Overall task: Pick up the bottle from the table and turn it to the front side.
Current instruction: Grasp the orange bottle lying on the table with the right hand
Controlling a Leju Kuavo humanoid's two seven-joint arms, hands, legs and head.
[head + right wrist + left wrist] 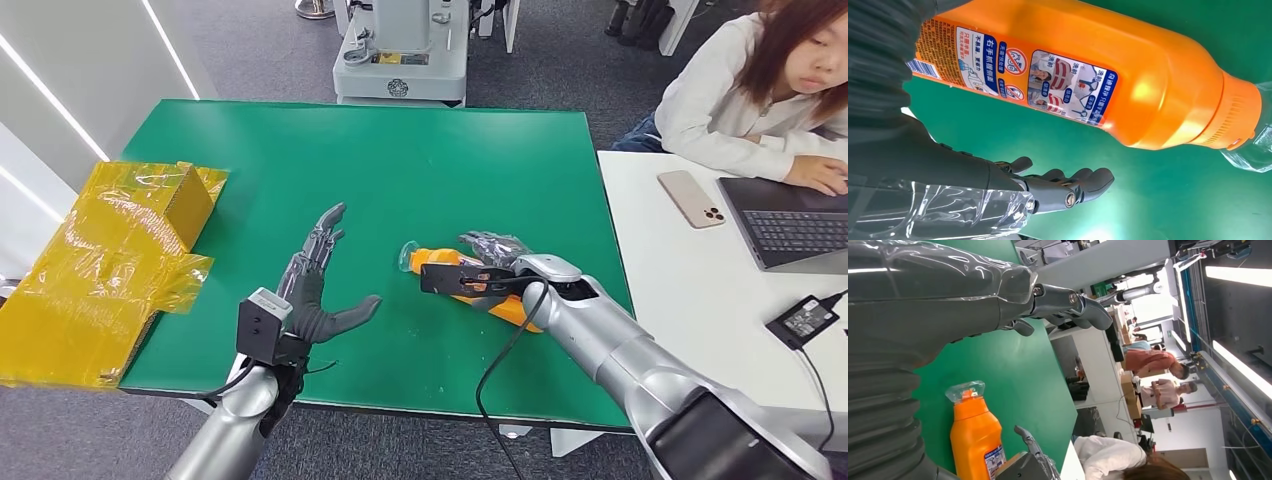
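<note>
The orange bottle (470, 283) lay on its side on the green desk (420, 170), directly under the right hand (492, 262), whose fingers stood open beside its body, not touching it. Its long axis ran from that wrist toward the left hand (318, 290), capped end leading. The left hand waited nearby, fingers spread, holding nothing.

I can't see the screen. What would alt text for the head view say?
A robot's right hand reaches over an orange bottle lying on its side on a green table, while its left hand hovers open beside it. Yellow wrapped cardboard sits at the table's left, and a person works at a laptop on the right.
</note>
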